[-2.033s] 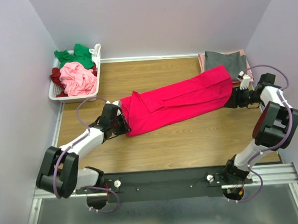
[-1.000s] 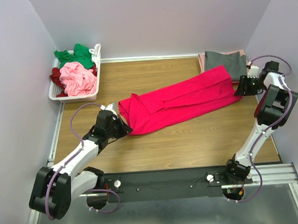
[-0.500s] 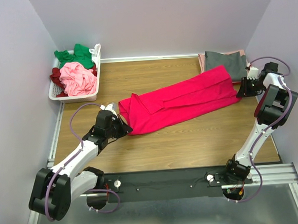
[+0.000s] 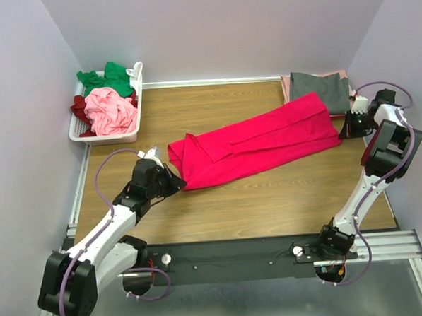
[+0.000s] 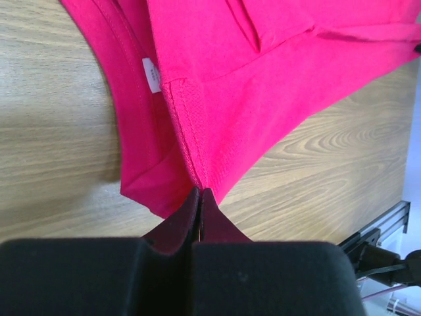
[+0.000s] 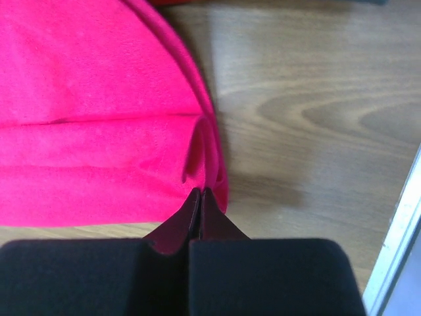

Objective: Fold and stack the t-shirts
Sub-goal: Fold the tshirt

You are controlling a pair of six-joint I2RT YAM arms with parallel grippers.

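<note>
The crimson-pink t-shirt [image 4: 256, 145] lies as a long folded band slanting across the table, higher at the right. My left gripper [image 4: 177, 182] is at its near-left corner. In the left wrist view the gripper [image 5: 199, 192] is shut, with the t-shirt's [image 5: 263, 79] seamed edge running into the tips. My right gripper [image 4: 344, 130] is at the shirt's right end. In the right wrist view that gripper [image 6: 200, 192] is shut and pinches a bunched fold of the t-shirt [image 6: 92, 99].
A white basket [image 4: 104, 137] at the back left holds green [image 4: 111, 78], light pink [image 4: 109, 110] and maroon t-shirts. A folded grey t-shirt [image 4: 319, 87] lies on a dusty pink one at the back right corner. The table's right edge and the wall are close to the right arm.
My right gripper has closed on the shirt's right end. The left arm has drawn slightly toward the near left, its gripper staying shut.
</note>
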